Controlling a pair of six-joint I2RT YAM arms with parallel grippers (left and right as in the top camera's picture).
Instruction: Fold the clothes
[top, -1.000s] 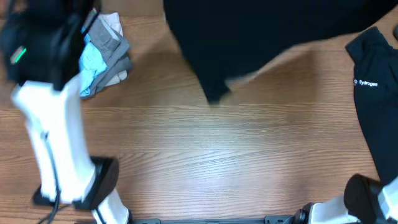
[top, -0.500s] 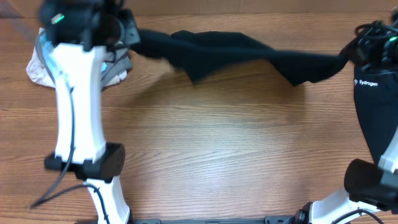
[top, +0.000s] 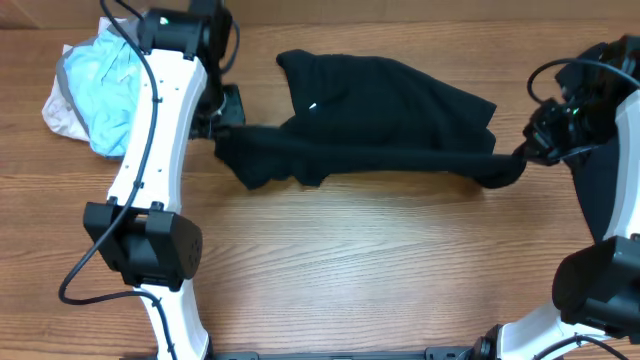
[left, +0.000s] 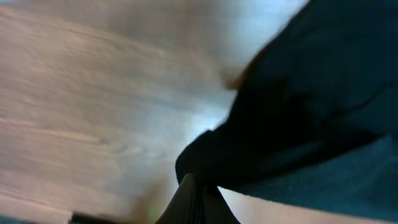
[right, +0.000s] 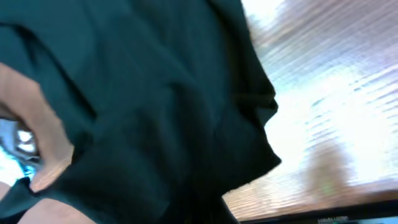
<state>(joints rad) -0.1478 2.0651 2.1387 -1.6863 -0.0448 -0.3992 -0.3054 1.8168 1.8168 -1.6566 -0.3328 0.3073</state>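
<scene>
Now, far left first: a light-blue bundle (top: 95, 85) heaped near the back edge of the table (top: 350, 270), out of play. Next along, the left gripper (top: 222, 132), pinched tight on one end of the clothes (top: 380, 110). Confirmed from the left wrist view: fingers (left: 183, 208) closed, black cloth bunched right at the tips. Across the middle, the clothes themselves, strung between the two arms, rumpled rather than flat, bulk lying on the wood toward the back, front edge drawn into a taut band. Over to the right, the right gripper (top: 526, 150), likewise clamped shut on the opposite end, dark fabric filling the right wrist view. Beyond that, a second black garment (top: 605, 195) draped at the right edge, partly under the arm.

Risks from here, as a judgement only: too hard a pull apart, and a pinched end slipping free; too little tension, and wrinkles folded in; a low swing on the right, and the neighbouring garment snagged or dragged along.

Containers? None in sight: no basket, no bin, nothing holding anything.
</scene>
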